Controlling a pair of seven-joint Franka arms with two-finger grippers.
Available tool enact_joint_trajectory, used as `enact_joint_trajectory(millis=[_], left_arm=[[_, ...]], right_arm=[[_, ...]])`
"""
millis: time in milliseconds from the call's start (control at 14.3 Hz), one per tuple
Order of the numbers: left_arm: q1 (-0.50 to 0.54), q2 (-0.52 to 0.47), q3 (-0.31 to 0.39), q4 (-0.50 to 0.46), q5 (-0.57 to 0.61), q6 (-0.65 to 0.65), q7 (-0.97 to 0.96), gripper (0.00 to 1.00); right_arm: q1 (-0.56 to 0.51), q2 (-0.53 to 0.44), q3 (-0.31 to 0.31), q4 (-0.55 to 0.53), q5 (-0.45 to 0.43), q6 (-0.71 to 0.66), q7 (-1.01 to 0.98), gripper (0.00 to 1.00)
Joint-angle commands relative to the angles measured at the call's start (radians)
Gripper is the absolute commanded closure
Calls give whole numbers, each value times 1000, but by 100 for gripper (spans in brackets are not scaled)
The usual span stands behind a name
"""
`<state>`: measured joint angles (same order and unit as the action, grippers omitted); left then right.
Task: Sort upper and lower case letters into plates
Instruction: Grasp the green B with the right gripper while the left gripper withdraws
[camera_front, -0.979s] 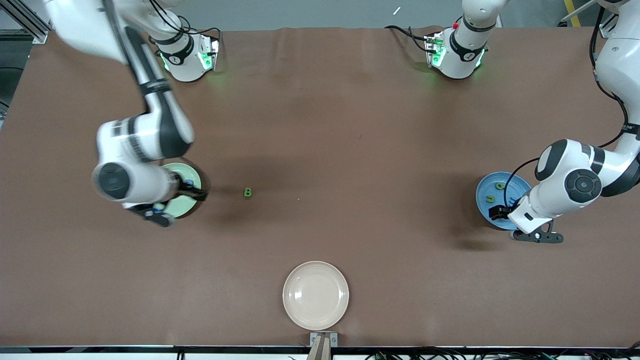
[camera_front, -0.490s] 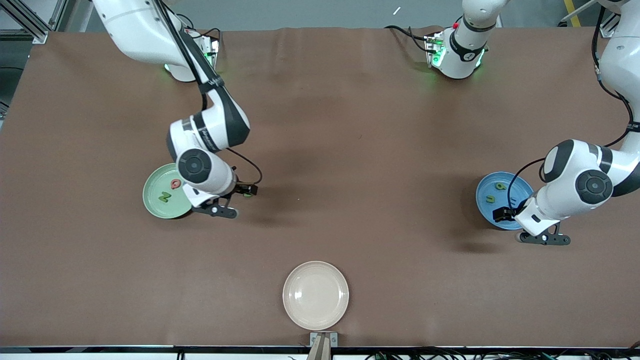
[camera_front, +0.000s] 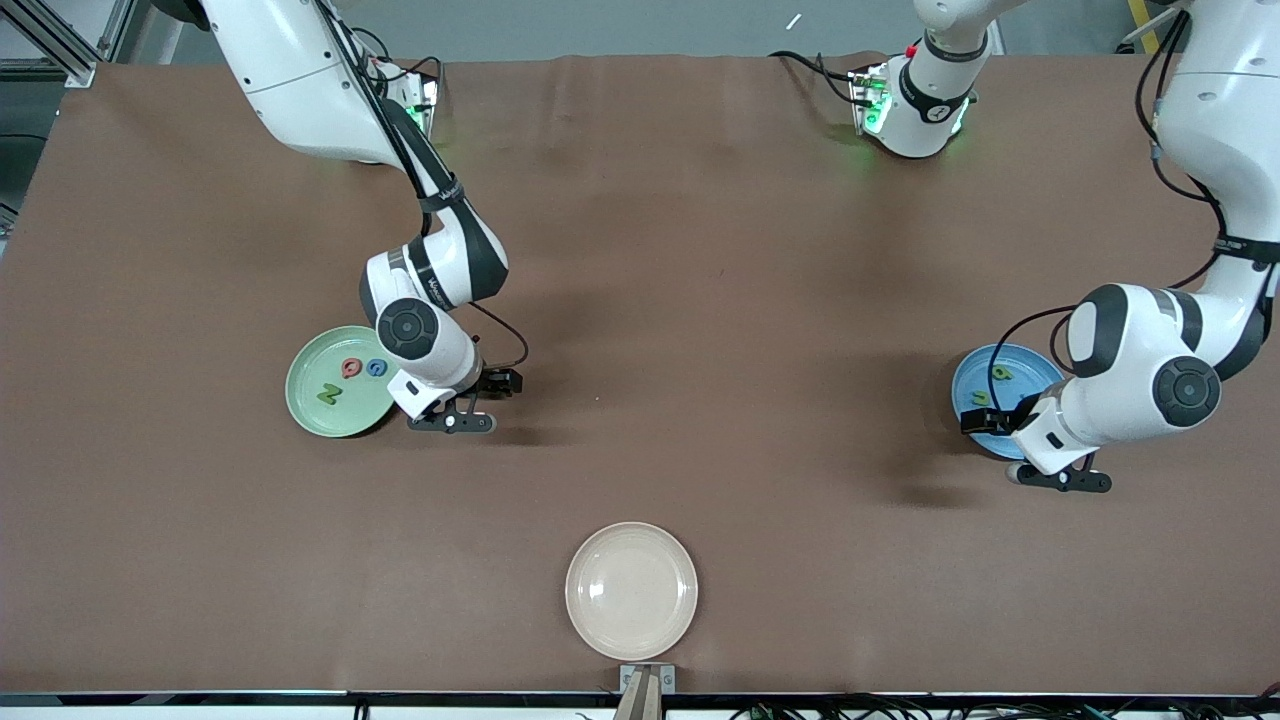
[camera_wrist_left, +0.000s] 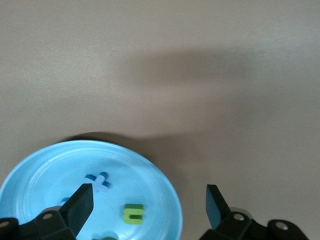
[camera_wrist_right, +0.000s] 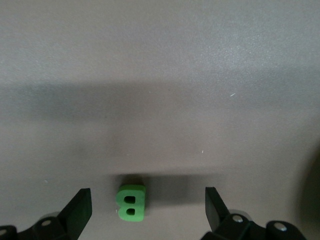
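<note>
The right hand (camera_wrist_right: 145, 210) hovered low over the counter (camera_front: 700, 250) just beside the pale green plate (camera_front: 312, 410), fingers apart and empty, with the green B (camera_wrist_right: 131, 202) lying flat on the counter between them. In that plate lay the red Q (camera_front: 351, 368), blue G (camera_front: 376, 368) and green N (camera_front: 329, 394). The B looked small, light and stiff; pinching its straight side and the lobed side opposite seemed the best hold, since so small a piece could tip or skid. The left hand (camera_wrist_left: 145, 210) moved over the blue plate's (camera_wrist_left: 165, 200) edge, fingers apart, above the blue x (camera_wrist_left: 98, 181) and a green small letter (camera_wrist_left: 133, 212).
</note>
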<state>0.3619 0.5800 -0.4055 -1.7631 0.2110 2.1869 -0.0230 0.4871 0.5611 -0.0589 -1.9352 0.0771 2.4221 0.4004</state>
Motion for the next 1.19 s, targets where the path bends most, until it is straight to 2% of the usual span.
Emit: enact_joint_trajectory(millis=[0,140,210,280,420,630,979,1119], left_arm=[[-223,-97,198,-55,-135,-9,12,1],[-390,-147,351,-82,-226,-9,12,1],[-452,-175,407,-100,-252,-9,12,1],[-474,-208,428,-111,-255,-10,8,1],[-468,-271,424,-121,-252,-16,-2,1],[-448,-371,424,-113,-249,-94,11,1],[-429,-512,430,-104,-249,-205,17,1],[-423,-529,435,-43,-249,-278,34,1]], right_arm=[[2,-30,2,-86,12,104,-15,0],[4,-30,2,-109,12,155,-12,0],[8,-30,4,-114,13,155,-6,1],[11,-32,4,-122,13,156,-3,3],[24,-38,5,-134,23,158,-2,5],[37,-41,4,-140,27,158,0,16],[50,-44,4,-142,27,156,5,48],[50,-44,4,-140,27,156,5,63]])
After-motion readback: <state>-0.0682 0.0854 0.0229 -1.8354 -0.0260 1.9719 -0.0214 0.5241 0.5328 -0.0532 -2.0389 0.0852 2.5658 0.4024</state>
